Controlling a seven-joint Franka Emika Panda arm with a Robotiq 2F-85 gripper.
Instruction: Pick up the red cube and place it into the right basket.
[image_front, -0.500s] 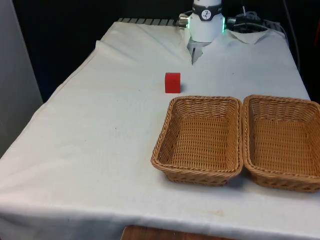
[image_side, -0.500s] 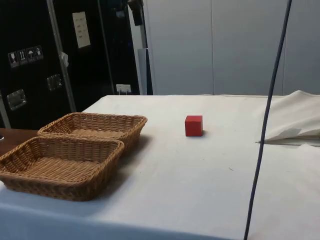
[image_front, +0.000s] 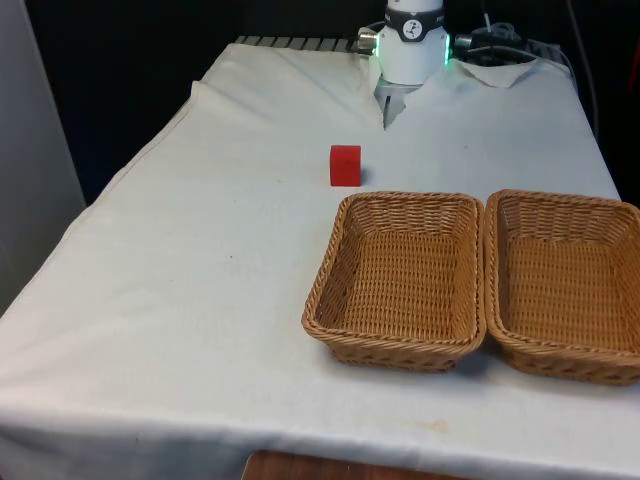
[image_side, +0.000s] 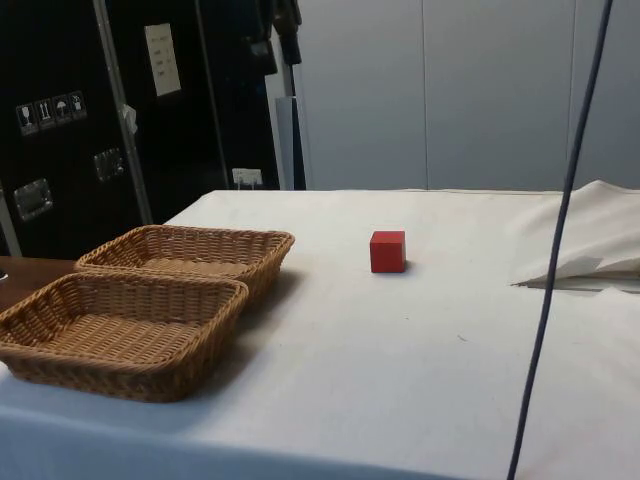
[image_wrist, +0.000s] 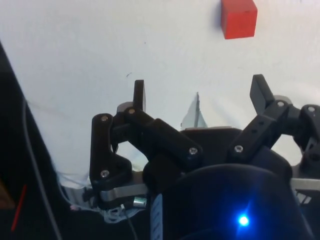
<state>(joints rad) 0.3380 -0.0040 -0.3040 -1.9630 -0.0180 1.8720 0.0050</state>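
Observation:
The red cube (image_front: 345, 165) (image_side: 387, 251) sits on the white cloth, just beyond the far left corner of the left basket (image_front: 410, 198) (image_side: 190, 233). The right basket (image_front: 560, 197) (image_side: 150, 283) stands beside it, touching rims; both are empty. My gripper (image_wrist: 199, 95) hangs high above the cloth, open, with nothing between its fingers. In the wrist view the cube (image_wrist: 239, 18) lies well ahead of the fingertips (image_wrist: 139, 92), apart from them.
The robot base (image_front: 413, 40) stands at the table's far end, with folds of cloth around it. A dark cable (image_side: 560, 240) hangs down across the side view. Bare cloth stretches over the front view's left half.
The cube and both baskets have stayed put. In the side view the hanging cable has shifted to the right, and the dark shape at the top edge has moved slightly.

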